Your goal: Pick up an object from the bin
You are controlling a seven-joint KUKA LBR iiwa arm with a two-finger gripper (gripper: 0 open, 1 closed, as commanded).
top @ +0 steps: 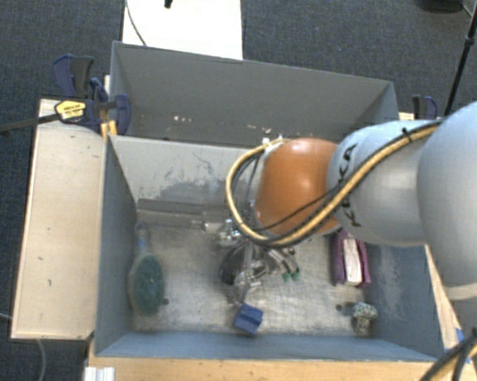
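My gripper (244,279) reaches down into the middle of the bin, under the orange dome on the wrist. Just below its tip, a small blue block (248,319) lies on the bin floor near the front wall. A small green piece (290,272) sits right beside the gripper on its right. Something dark (231,268) lies against the gripper's left side; I cannot make out what it is.
A green oval brush with a clear handle (146,282) lies at the left wall. A purple and white pack (348,260) lies at the right. A small grey-brown lump (364,318) sits in the front right corner. The arm covers the bin's back right.
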